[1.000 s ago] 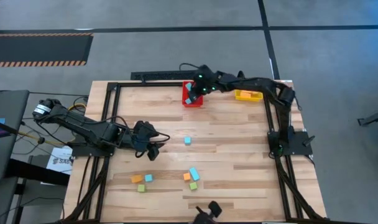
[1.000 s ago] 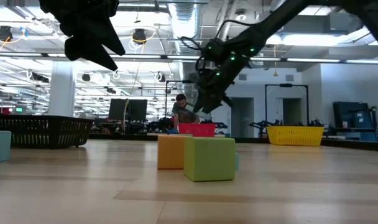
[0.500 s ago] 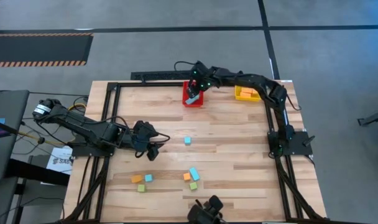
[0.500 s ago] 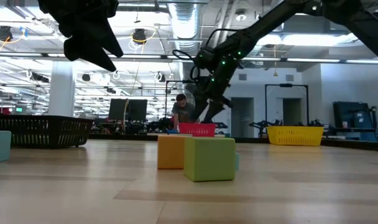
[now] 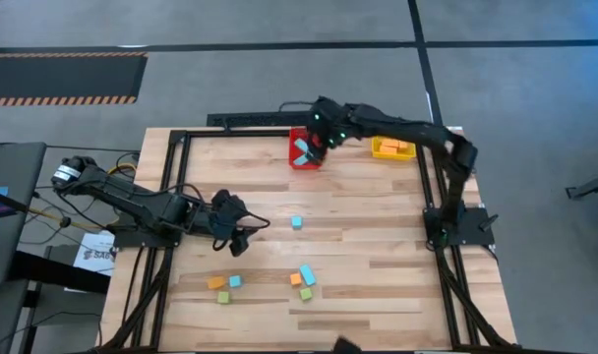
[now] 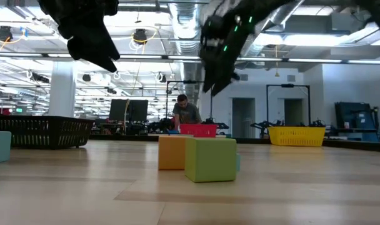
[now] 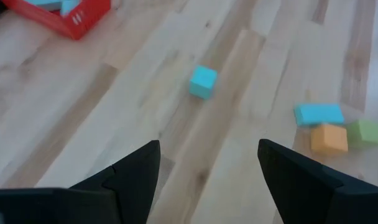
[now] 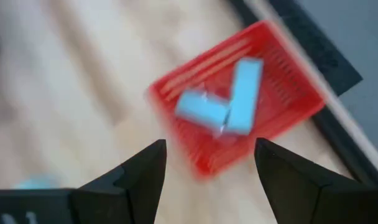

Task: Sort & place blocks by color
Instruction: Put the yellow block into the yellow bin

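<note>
Blocks lie in several places on the wooden desk (image 5: 378,226). Two light blue bar blocks (image 8: 223,109) rest inside the red bin (image 5: 303,149) at the far edge, touching each other in a V. A single light blue cube (image 5: 296,223) sits alone near the middle of the desk. Toward the near edge there are two small clusters: on the left, an orange block (image 5: 216,283), a light blue block (image 5: 234,281) and a green block (image 5: 223,297) close together; to their right, a light blue bar (image 5: 307,274), an orange cube (image 5: 295,280) and a green cube (image 5: 305,293) just beside one another. In the low view the orange and green cubes of one cluster stand side by side, touching.

A yellow bin (image 5: 391,149) with orange blocks inside sits at the far right, well apart from the clusters. A black bin (image 6: 40,131) shows at the left in the low view.

The right hand (image 5: 315,144) hangs above the red bin, fingers spread and released, nothing between them; the two bars lie below it. The left hand (image 5: 242,233) hovers over the left half of the desk, its fingers also apart and empty, with the lone blue cube ahead of it.

A person (image 6: 186,115) is in the room beyond the desk.
</note>
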Robot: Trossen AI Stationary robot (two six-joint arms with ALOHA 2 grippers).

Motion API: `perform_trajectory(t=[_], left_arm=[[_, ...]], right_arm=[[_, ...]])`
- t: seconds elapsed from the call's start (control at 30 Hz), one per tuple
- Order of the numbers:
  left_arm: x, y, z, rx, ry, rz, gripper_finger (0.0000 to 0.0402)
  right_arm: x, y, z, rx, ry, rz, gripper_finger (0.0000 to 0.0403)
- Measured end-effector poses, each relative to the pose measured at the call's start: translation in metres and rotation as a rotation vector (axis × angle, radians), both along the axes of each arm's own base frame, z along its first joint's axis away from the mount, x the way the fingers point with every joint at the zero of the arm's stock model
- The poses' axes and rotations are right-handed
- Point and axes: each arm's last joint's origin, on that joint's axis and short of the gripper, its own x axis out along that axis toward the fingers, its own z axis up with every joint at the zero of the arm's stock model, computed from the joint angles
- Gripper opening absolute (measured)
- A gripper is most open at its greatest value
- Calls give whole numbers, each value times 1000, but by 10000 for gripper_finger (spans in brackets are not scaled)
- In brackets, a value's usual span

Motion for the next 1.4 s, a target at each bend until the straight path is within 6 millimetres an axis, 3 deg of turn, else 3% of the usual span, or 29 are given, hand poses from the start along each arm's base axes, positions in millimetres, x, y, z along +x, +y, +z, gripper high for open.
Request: perform_trajectory(t=[0.13,0.23,0.37,0.5,0.77,0.87,1.0,1.4], left_arm=[[-3,1,-4,-67,72,-60,258],[-10,-2,-9,-144,193,-156,258],[-21,-14,-14,-262,325,-336,258],[-27,-37,-12,-276,323,-506,258],[-32,-80,-32,-249,397,-680,258],[-36,-92,-44,-234,484,-693,258],[-35,-94,-55,-281,546,-541,258],[-26,-101,-93,-269,722,-363,258]], right_arm=[[-16,50,25,0,80,156,264],[-31,87,29,-7,68,237,264],[-56,126,17,28,-8,233,265],[-77,158,-4,106,-105,177,265],[-96,212,-27,189,-200,165,265],[-97,225,-31,182,-181,177,265],[-94,236,-36,187,-170,209,265],[-92,235,-37,186,-173,204,265]])
